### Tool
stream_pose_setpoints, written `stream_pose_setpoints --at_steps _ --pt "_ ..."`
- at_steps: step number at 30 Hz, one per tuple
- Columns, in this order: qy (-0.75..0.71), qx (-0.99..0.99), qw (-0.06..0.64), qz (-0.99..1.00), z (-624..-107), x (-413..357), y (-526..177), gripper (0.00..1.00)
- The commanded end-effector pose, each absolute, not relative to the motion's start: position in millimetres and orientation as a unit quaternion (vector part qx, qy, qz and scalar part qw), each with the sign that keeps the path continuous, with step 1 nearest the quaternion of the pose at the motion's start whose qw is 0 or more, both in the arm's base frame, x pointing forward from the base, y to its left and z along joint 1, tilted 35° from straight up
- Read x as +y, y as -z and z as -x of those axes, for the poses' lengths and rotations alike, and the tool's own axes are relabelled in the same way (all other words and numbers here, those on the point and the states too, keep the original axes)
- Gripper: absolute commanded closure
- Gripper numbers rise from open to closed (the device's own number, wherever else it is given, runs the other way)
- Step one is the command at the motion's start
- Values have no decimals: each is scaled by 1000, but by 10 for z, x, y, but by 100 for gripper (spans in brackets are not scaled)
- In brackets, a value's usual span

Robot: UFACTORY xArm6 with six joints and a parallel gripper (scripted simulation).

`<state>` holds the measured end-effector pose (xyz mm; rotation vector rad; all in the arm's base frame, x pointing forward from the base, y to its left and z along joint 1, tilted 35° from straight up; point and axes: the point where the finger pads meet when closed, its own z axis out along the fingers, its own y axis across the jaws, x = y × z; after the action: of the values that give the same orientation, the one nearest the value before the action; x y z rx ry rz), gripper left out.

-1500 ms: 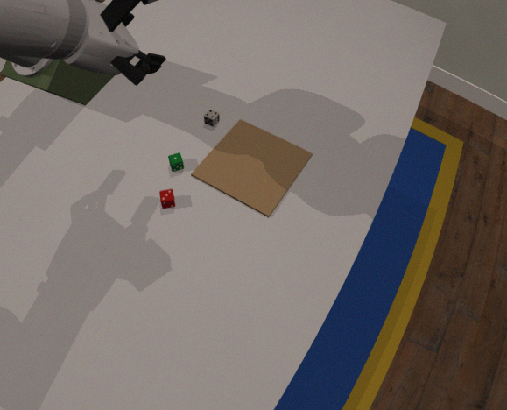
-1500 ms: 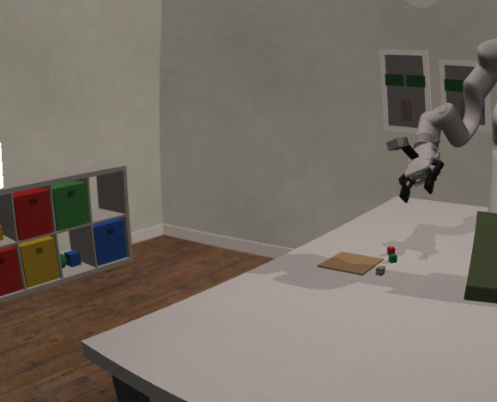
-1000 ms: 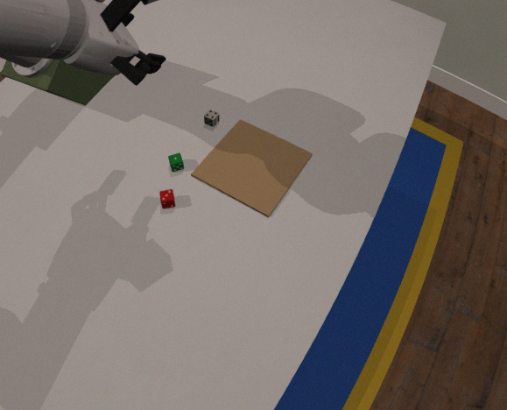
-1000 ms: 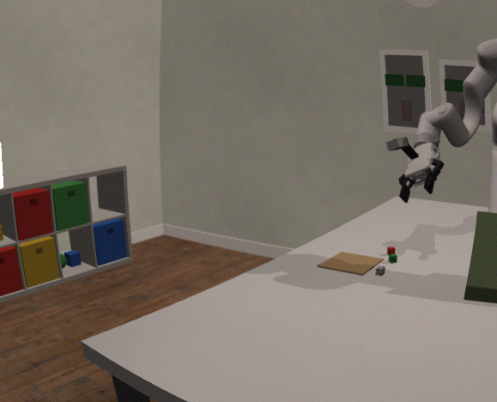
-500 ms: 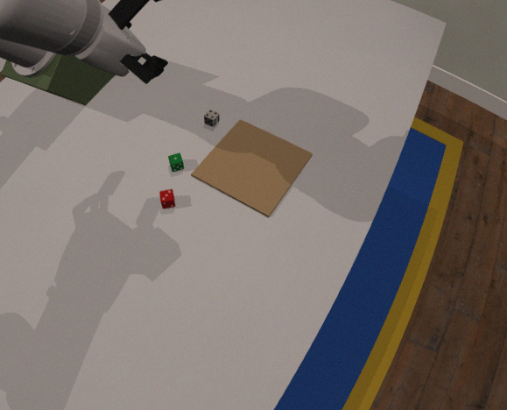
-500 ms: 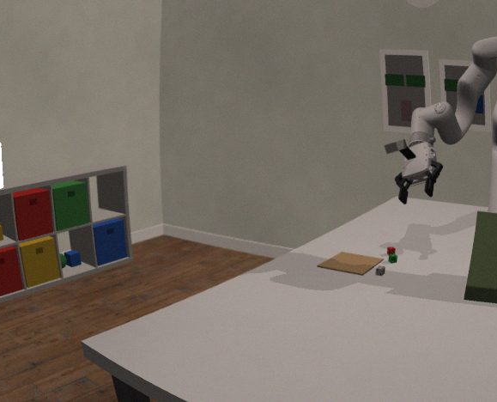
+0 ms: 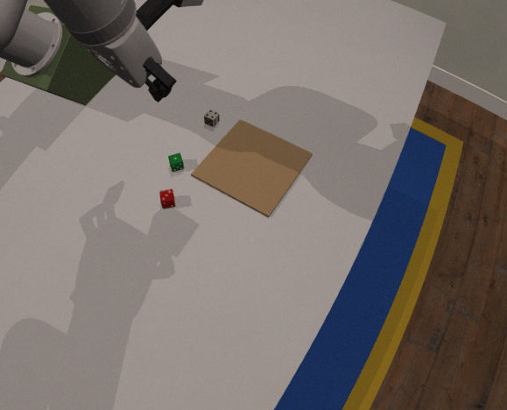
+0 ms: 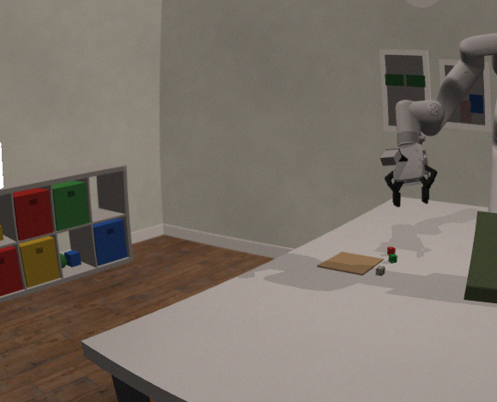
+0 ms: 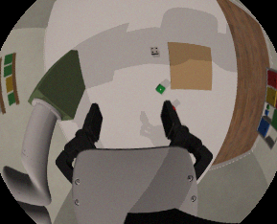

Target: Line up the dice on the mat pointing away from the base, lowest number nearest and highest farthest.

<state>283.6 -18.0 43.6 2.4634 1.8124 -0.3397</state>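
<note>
Dice: white die (image 7: 211, 117), green die (image 7: 176, 161) and red die (image 7: 166, 198) stand on the table (image 7: 244, 308) just beside the mat (image 7: 253, 167), none on it.
Gripper (image 8: 411, 195): high above the table, released, fingers wide, empty.
Exterior and wrist views: shelf unit (image 8: 124, 211) beyond the mat, holding coloured bins.

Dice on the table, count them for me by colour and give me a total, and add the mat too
Red die: 1
Green die: 1
Grey die: 1
Brown mat: 1
Total: 4 things, 3 dice and 1 mat. All 3 dice sit on the table beside the mat, none on it.
</note>
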Motion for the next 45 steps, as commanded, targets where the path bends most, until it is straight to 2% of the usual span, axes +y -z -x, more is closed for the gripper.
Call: stream_pose_setpoints --at_steps 1,6,9,15,34,45 --pt "158 610 94 -771 -2989 -347 -447 0" --pt "170 618 116 -759 -3059 -411 -458 0" --pt "194 633 172 -729 -3259 -560 -497 0" --pt "207 642 213 -707 -3424 -652 -535 0" --pt "207 643 214 -706 -3430 -667 -519 0" --pt "207 643 214 -706 -3423 -992 -58 0"
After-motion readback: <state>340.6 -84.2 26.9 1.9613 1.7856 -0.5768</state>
